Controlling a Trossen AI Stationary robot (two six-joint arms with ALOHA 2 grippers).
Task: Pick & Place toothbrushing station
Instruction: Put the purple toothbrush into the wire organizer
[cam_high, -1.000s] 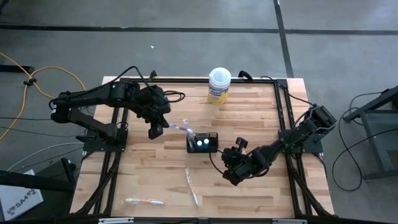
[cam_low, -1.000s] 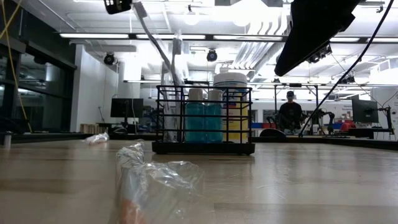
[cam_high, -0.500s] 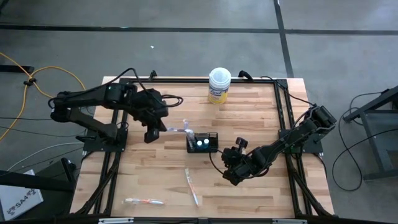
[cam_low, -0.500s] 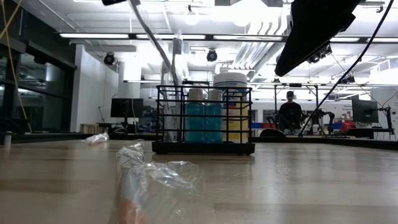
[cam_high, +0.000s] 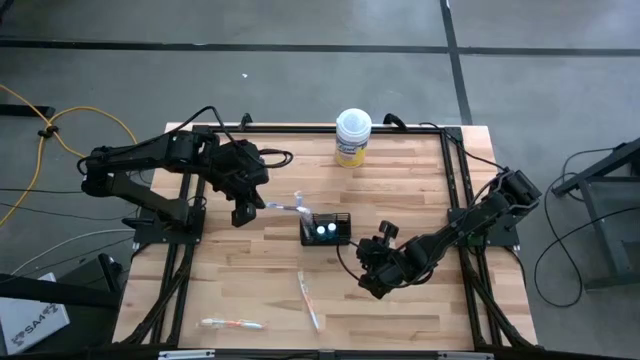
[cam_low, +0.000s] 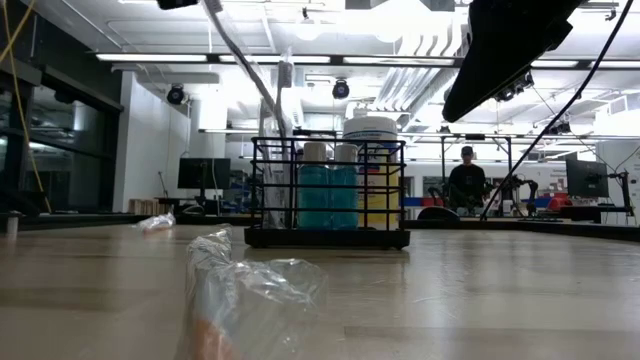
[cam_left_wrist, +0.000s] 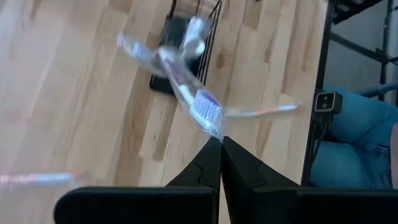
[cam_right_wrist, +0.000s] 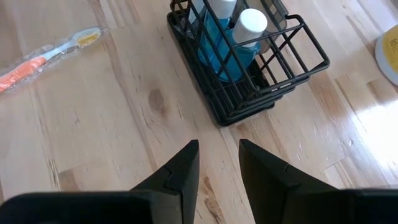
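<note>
The toothbrushing station, a black wire-mesh holder (cam_high: 327, 229) (cam_low: 328, 190) with two teal white-capped tubes (cam_right_wrist: 231, 32), stands at the table's middle. My left gripper (cam_high: 246, 212) (cam_left_wrist: 219, 142) hangs above the table to the holder's left, shut on a clear-wrapped toothbrush (cam_high: 285, 207) (cam_low: 250, 75). The brush slants down, and its lower end reaches into the holder's left end. My right gripper (cam_high: 366, 278) (cam_right_wrist: 217, 144) hovers open just near and right of the holder, nothing between its fingers. My left gripper pinches the clear wrapper's end (cam_left_wrist: 215, 132), just past the bristle head (cam_left_wrist: 205, 111), between its two fingertips. The fingers slant down from the table's left side, roughly in line with the brush. The brush is tilted, its held end high and its lower end (cam_left_wrist: 195, 30) at the holder.
A white-lidded yellow tub (cam_high: 352, 137) stands at the far edge. Another wrapped toothbrush (cam_high: 308, 300) (cam_low: 250, 300) lies near the front, and one with orange (cam_high: 232, 324) lies at the near left. A person stands in the room behind (cam_low: 466, 180).
My left gripper has drawn slightly toward the table's left edge and up. The toothbrush's held end has gone with it, while its lower end stays at the holder.
</note>
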